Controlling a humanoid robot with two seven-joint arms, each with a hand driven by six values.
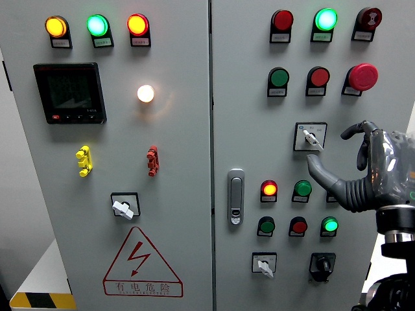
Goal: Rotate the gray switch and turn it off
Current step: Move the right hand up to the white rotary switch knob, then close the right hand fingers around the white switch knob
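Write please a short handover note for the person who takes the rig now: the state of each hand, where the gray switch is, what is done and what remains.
Right hand: raised at the right door of the panel, beside the gray switch. Its thumb reaches up to the switch's lower edge; the other fingers are curled and hold nothing.
Left hand: not in view.
Gray switch: upper one on the right door, knob pointing down and right.
Done: approach only.
Left: grip the knob, rotate it to off, withdraw. Whether it has turned already, I cannot tell.
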